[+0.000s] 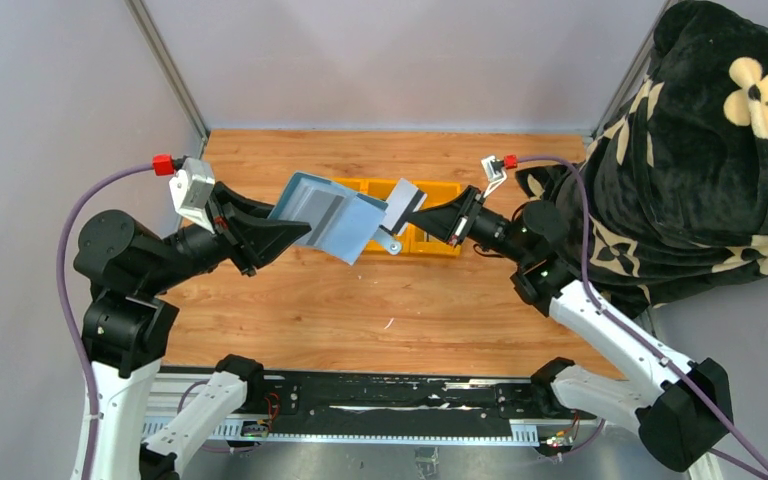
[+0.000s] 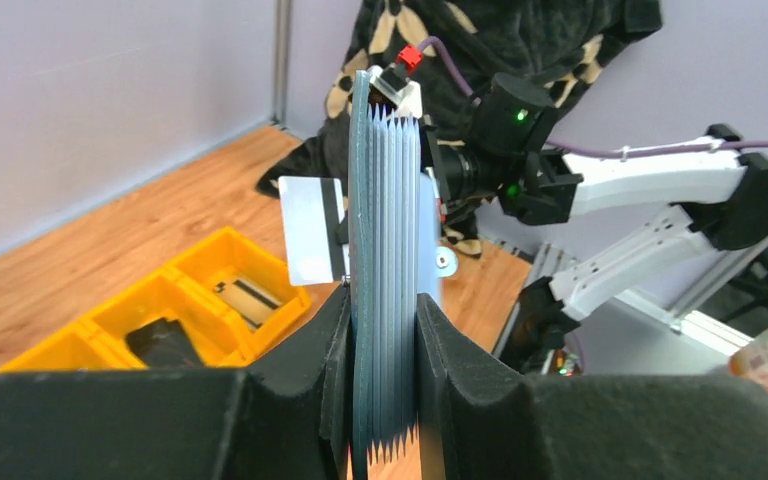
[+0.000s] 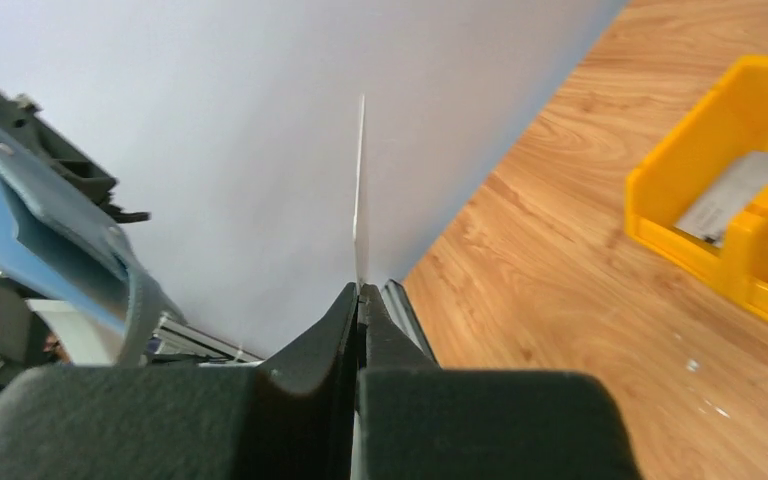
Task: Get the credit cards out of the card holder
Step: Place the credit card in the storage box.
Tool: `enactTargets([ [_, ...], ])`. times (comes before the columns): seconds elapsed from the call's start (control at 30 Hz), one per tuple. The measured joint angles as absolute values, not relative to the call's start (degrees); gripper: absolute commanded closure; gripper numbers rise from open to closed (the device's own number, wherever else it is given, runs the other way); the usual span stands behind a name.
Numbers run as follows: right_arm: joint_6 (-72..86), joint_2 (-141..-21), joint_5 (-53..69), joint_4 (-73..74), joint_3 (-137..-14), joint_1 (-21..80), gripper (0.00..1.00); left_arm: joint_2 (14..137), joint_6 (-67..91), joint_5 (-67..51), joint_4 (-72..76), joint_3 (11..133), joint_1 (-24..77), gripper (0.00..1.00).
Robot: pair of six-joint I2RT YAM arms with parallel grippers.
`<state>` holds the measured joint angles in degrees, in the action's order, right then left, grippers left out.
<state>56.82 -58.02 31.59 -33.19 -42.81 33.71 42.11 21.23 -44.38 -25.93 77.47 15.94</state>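
Observation:
My left gripper [image 1: 295, 232] is shut on the blue-grey card holder [image 1: 325, 215] and holds it above the table, its paler slotted side facing up and right. In the left wrist view the card holder [image 2: 385, 250] stands edge-on between the jaws of my left gripper [image 2: 382, 330]. My right gripper [image 1: 430, 215] is shut on a pale credit card [image 1: 403, 205] with a black stripe, just right of the holder and clear of its slots. The card [image 3: 360, 190] shows edge-on in my right gripper [image 3: 360, 295]; the holder [image 3: 50, 250] is to its left. The card also shows in the left wrist view [image 2: 310, 230].
A yellow three-compartment tray [image 1: 440, 190] sits on the wooden table behind both grippers. In it lie a pale card [image 2: 245, 297] and a black pouch [image 2: 165, 340]. A black flowered blanket [image 1: 700, 150] fills the right side. Grey walls close the back and left.

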Motion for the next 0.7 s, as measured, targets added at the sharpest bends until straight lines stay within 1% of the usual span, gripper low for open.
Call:
enactTargets([
  [0.1, 54.41, -59.59, 32.75, -27.49, -45.10, 31.70, 1.00, 42.00, 16.93, -42.74, -29.21, 78.59, 15.97, 1.00],
  [0.2, 51.96, -64.77, 33.43, -23.11, -48.62, 31.14, 1.00, 41.89, 13.56, -41.74, -32.10, 78.70, 15.97, 1.00],
  [0.3, 49.56, -74.15, 34.72, -20.71, -54.52, 31.44, 1.00, 41.39, 12.43, -42.35, -33.39, 78.52, 15.94, 1.00],
  [0.5, 43.72, -96.73, 33.76, -10.35, -72.10, 34.70, 1.00, 38.46, 13.08, -47.09, -32.73, 75.35, 15.97, 1.00],
  [0.7, 40.71, -111.57, 30.09, -0.78, -88.03, 36.53, 1.00, 36.36, 14.61, -50.02, -30.92, 72.31, 15.97, 1.00],
])
